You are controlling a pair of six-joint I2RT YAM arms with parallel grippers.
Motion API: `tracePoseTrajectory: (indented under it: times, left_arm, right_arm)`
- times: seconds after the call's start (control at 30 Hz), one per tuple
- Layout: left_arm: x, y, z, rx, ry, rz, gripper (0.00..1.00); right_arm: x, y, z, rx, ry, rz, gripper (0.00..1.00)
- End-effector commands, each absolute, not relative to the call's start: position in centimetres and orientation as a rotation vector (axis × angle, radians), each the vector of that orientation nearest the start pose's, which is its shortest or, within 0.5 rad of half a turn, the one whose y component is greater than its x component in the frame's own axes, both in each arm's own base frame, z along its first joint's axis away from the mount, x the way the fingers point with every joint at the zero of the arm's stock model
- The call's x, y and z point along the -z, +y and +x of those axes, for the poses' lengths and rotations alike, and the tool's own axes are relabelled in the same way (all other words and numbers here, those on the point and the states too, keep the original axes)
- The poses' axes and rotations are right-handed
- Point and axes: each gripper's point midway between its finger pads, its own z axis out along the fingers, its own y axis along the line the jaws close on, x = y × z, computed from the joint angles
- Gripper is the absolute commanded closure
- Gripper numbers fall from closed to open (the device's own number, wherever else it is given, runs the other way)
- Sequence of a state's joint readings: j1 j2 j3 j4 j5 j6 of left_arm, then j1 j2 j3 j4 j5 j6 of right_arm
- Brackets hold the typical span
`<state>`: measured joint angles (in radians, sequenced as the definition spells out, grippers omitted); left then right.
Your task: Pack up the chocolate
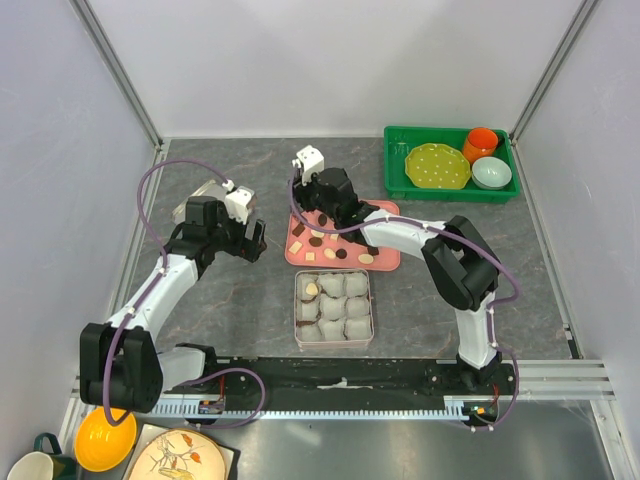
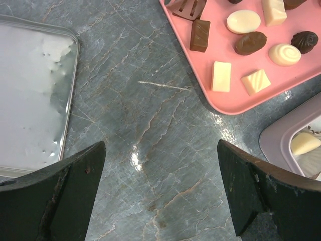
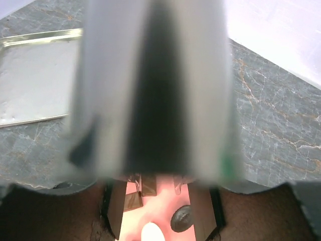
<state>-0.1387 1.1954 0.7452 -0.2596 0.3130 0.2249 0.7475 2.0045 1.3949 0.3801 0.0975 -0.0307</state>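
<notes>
**Figure. Pick phase over the supply tray, top view taken as the clock face.**

The chocolate is shown loose on the pink tray at the centre, dark and cream pieces mixed. At least one cream piece is already seated in the tin box, which lies at 6 o'clock of the tray and is lined with paper cups. The lid lies towards 10 o'clock.

The right gripper is held over the tray's 10 o'clock corner. Its jaws are parted and pink tray is visible between them. A brown piece lies close to one finger in the image; contact cannot be judged, and most of the wrist view is blocked by a blurred object. The left gripper is spread wide over bare table at 9 o'clock of the tray and holds nothing.

Likely faults are judged as follows:
- A neighbouring piece may be pinched or pushed aside, since the pieces lie close together.
- A smooth, rounded piece may slip out of a closing grip.
- The light tray may be shoved by a finger set too low.
- A cup may be crumpled or lifted at placement.
</notes>
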Motion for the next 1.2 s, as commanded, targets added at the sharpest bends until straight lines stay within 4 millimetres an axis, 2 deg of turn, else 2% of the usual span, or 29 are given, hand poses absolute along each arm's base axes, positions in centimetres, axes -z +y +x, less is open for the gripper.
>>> tracePoseTrajectory:
  times: [0.0, 0.13, 0.33, 0.5, 0.6, 0.7, 0.73, 0.8, 0.83, 0.9, 0.93, 0.97, 1.0, 1.03, 1.07, 1.1, 1.17]
  left_arm:
    - [-12.0, -8.5, 31.8, 0.278, 2.166, 0.571, 0.01]
    - [-11.9, -8.5, 31.6, 0.279, 2.169, 0.571, 0.01]
    - [-11.9, -8.4, 31.6, 0.273, 2.167, 0.568, 0.01]
    - [-12.0, -8.4, 31.6, 0.27, 2.165, 0.573, 0.01]
    - [-12.2, -8.3, 31.6, 0.267, 2.162, 0.574, 0.01]
    - [-12.2, -8.4, 31.6, 0.27, 2.164, 0.573, 0.01]
    - [-12.3, -8.4, 31.6, 0.27, 2.16, 0.571, 0.01]
    - [-12.4, -8.4, 31.6, 0.269, 2.161, 0.573, 0.01]
    - [-12.5, -8.4, 31.5, 0.271, 2.158, 0.572, 0.01]
    - [-12.5, -8.4, 31.5, 0.269, 2.156, 0.573, 0.01]
    - [-12.4, -8.3, 31.5, 0.267, 2.159, 0.574, 0.01]
    - [-12.3, -8.3, 31.4, 0.264, 2.161, 0.575, 0.01]
    - [-12.3, -8.3, 31.4, 0.266, 2.163, 0.572, 0.01]
    - [-12.3, -8.3, 31.4, 0.269, 2.165, 0.571, 0.01]
    - [-12.3, -8.4, 31.4, 0.271, 2.165, 0.576, 0.01]
    - [-12.4, -8.4, 31.3, 0.273, 2.162, 0.575, 0.01]
    - [-12.4, -8.4, 31.3, 0.275, 2.161, 0.575, 0.01]
  right_arm:
    - [-17.7, 39.6, 46.0, -0.446, 1.67, -0.603, 0.47]
    - [-16.8, 39.0, 46.3, -0.438, 1.688, -0.596, 0.49]
    - [-16.1, 39.3, 46.6, -0.445, 1.703, -0.599, 0.54]
    - [-16.2, 39.4, 46.5, -0.451, 1.704, -0.6, 0.64]
    - [-17.7, 39.2, 46.4, -0.453, 1.68, -0.596, 0.69]
    - [-20.2, 38.8, 45.9, -0.457, 1.64, -0.588, 0.73]
    - [-22.0, 38.4, 45.7, -0.461, 1.613, -0.578, 0.74]
    - [-23.1, 37.9, 45.0, -0.462, 1.6, -0.576, 0.76]
    - [-25.2, 37.5, 44.4, -0.476, 1.569, -0.561, 0.77]
    - [-27.2, 36.5, 42.9, -0.499, 1.542, -0.549, 0.77]
    - [-27.8, 36.3, 42.2, -0.513, 1.535, -0.545, 0.78]
    - [-27.1, 35.8, 41.4, -0.513, 1.55, -0.553, 0.78]
    - [-28.9, 35.2, 40.4, -0.526, 1.521, -0.542, 0.78]
    - [-28.8, 35.1, 39.6, -0.531, 1.527, -0.553, 0.78]
    - [-27.9, 34.7, 38.7, -0.529, 1.55, -0.568, 0.78]
    - [-28.8, 34.1, 37.7, -0.533, 1.543, -0.565, 0.79]
    - [-28.7, 33.6, 36.1, -0.534, 1.549, -0.575, 0.79]
